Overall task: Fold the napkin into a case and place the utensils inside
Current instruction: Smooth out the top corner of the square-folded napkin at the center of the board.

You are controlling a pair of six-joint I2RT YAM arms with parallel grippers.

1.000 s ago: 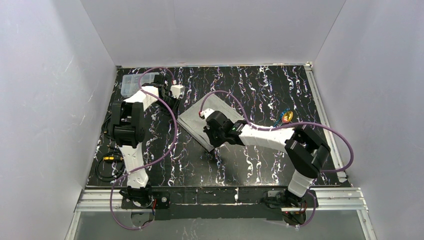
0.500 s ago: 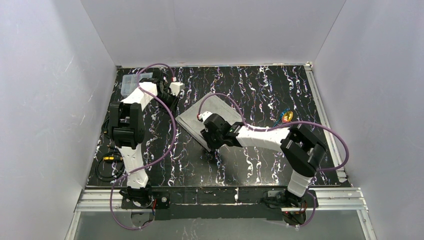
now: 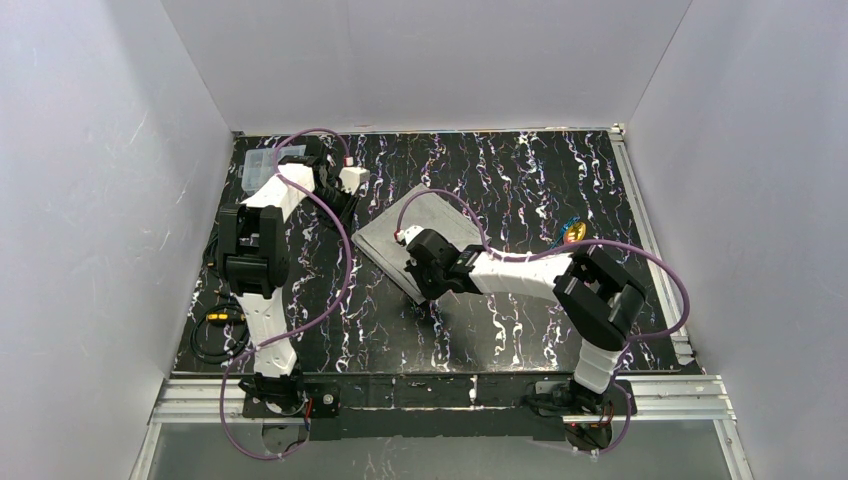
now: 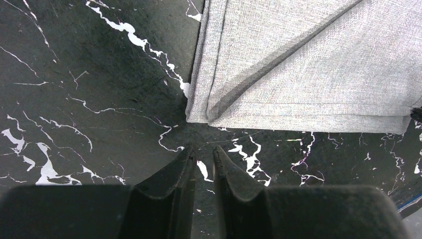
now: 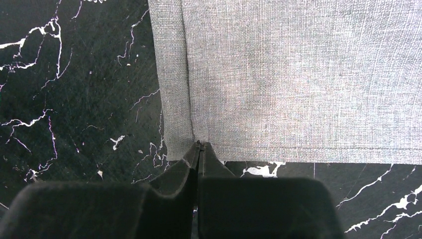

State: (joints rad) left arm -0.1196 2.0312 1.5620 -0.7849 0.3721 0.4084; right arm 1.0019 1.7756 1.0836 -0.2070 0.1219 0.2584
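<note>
The napkin [image 3: 440,215] lies folded into a flat layered grey rectangle, the case, mid-table. It also shows in the left wrist view [image 4: 308,64] and the right wrist view [image 5: 298,74]. My right gripper [image 3: 420,280] [image 5: 200,144] is shut, its tips at the case's near edge beside a fold seam; no cloth shows between them. My left gripper [image 3: 345,207] [image 4: 204,149] hovers over bare table just off the case's left corner, jaws a narrow gap apart and empty. The utensils [image 3: 572,233], blue and gold, lie together on the table to the right, outside the case.
A clear plastic compartment box [image 3: 262,170] stands at the back left corner. Black and yellow cables [image 3: 215,325] lie at the table's left edge. White walls close in three sides. Purple cables loop over both arms.
My right arm has shifted slightly left along the case's near edge. My left wrist has moved a little towards the back. The case and the utensils have stayed put.
</note>
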